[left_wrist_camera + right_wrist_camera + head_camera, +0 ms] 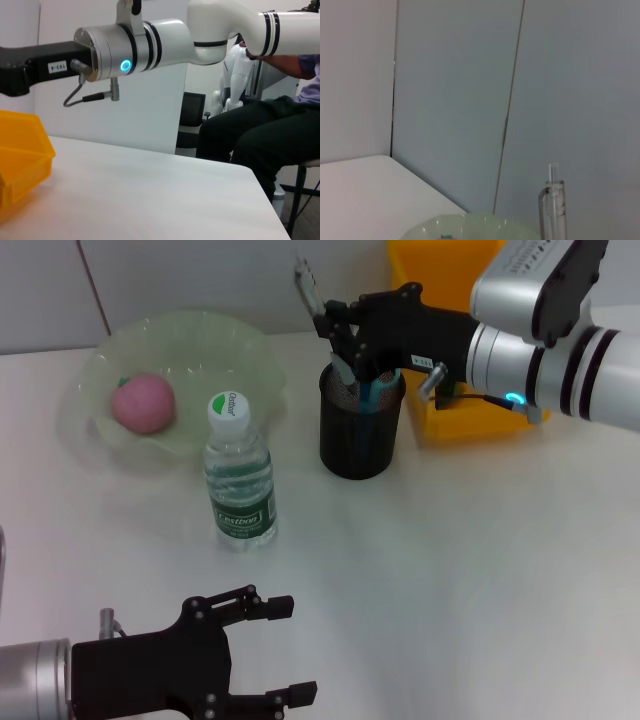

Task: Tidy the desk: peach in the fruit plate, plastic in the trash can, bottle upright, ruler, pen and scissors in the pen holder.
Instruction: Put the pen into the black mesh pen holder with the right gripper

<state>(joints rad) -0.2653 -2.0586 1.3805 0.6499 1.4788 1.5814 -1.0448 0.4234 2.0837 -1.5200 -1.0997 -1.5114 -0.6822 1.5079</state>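
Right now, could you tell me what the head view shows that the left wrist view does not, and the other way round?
Only the head view shows the peach in the fruit plate, the upright bottle, the pen holder with the right claw at its mouth, and the open left claw near the front edge. Only the left wrist view shows a seated person and a white robot behind the table. Both show the yellow bin, the right arm and the white table.

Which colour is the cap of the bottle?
White, on the upright bottle's cap; head view shows it best.
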